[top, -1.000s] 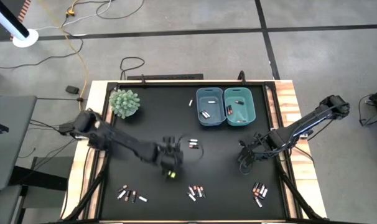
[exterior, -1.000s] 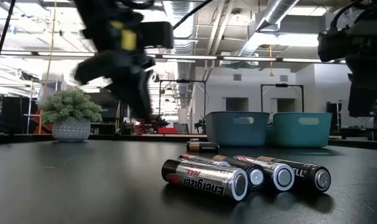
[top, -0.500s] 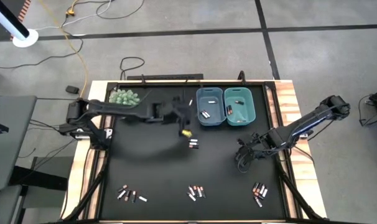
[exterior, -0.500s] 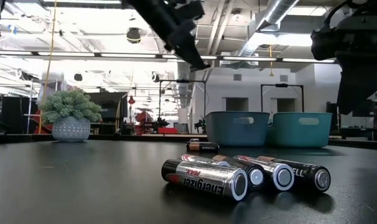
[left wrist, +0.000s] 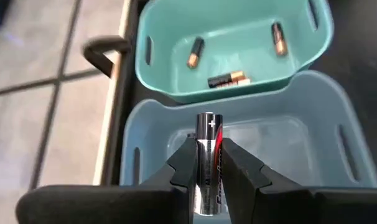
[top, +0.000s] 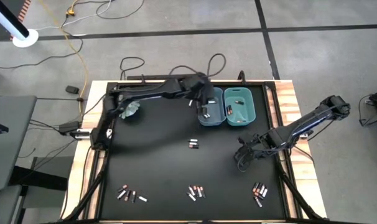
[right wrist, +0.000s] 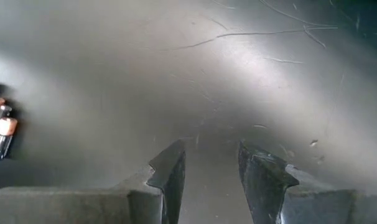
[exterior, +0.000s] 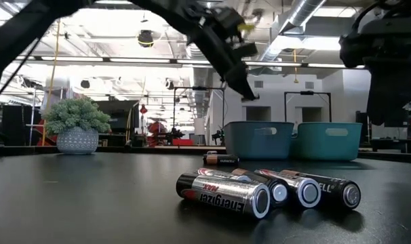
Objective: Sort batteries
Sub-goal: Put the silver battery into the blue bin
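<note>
Batteries are spread over the black table (top: 151, 162). One silver and black battery with a red stripe (left wrist: 208, 163) is pinched between the two dark fingers (left wrist: 183, 169) of the left gripper (top: 205, 102), with its plus end sticking out past the tips. It hangs in the air above the pale blue plastic bin (left wrist: 145, 143). On the floor of that bin, the high view shows a few small batteries (top: 205, 114). Just beside it, touching it, sits the teal plastic bin (left wrist: 154, 74), and dark batteries with copper ends (left wrist: 228, 79) lie inside.

A few batteries lie near the middle of the table. Along the near edge there are three little groups: one on the left (top: 130, 195), one in the middle (top: 195, 192) and one on the right (top: 259, 190). In the low view the middle group (exterior: 266, 191) lies side by side in front.

The right gripper (top: 242, 157) hangs low over bare table on the right side. Its fingers (right wrist: 263, 177) are a little way apart and hold nothing. Some copper-ended batteries (right wrist: 0, 127) show at the edge of its view.

A small green plant in a pale pot (exterior: 76, 125) stands at the far left corner.
</note>
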Motion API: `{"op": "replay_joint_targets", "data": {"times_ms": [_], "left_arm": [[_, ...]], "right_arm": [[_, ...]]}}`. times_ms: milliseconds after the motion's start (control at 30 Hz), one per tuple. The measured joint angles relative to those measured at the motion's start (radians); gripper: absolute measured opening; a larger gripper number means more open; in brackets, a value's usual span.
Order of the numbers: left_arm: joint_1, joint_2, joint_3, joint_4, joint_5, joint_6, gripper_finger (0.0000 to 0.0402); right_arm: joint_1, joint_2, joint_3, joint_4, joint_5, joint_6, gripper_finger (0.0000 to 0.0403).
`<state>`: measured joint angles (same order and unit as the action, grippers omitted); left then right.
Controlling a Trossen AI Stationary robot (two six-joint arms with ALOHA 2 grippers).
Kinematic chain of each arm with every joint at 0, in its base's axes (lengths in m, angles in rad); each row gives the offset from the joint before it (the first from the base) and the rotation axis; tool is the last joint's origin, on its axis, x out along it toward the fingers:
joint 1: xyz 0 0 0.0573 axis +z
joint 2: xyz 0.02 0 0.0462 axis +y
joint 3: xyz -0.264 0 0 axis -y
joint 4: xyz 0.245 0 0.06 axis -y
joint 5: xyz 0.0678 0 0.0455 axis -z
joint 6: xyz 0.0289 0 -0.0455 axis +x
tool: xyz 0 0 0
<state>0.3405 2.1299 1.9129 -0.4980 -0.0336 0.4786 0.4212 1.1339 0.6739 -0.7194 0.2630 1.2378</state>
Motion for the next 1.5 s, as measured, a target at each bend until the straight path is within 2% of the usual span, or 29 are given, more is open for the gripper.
{"op": "replay_joint_targets", "data": {"times_ms": [200, 433, 867, 967, 1133, 1200, 1400, 1500], "left_arm": [[0.009, 0.165, 0.159, -0.132, 0.042, 0.048, 0.0048], [0.008, 0.241, 0.217, -0.201, 0.050, -0.028, 0.0054], [0.010, 0.240, 0.219, -0.172, 0.046, -0.036, 0.0148], [0.010, 0.240, 0.219, -0.142, -0.008, -0.040, 0.0164], [0.003, 0.230, 0.233, -0.131, -0.243, -0.005, 0.0168], [-0.001, 0.228, 0.266, -0.147, -0.305, 0.020, 0.0167], [0.009, 0.224, 0.422, -0.230, -0.296, -0.082, 0.0167], [0.059, 0.209, 0.437, -0.280, -0.286, -0.159, 0.0167]], "right_arm": [[-0.019, 0.000, 0.000, -0.005, 0.000, 0.053, 0.0163], [-0.032, 0.000, 0.000, -0.003, 0.000, 0.072, 0.0163], [-0.032, 0.000, 0.000, -0.005, 0.000, 0.101, 0.0163], [-0.032, 0.000, 0.000, -0.005, 0.000, 0.101, 0.0163], [-0.032, 0.000, 0.000, -0.005, 0.000, 0.100, 0.0163], [-0.032, 0.000, 0.000, -0.005, 0.000, 0.100, 0.0163], [-0.032, 0.000, 0.000, -0.002, 0.000, 0.100, 0.0163], [-0.031, 0.000, 0.000, -0.002, 0.000, 0.100, 0.0163]]}}
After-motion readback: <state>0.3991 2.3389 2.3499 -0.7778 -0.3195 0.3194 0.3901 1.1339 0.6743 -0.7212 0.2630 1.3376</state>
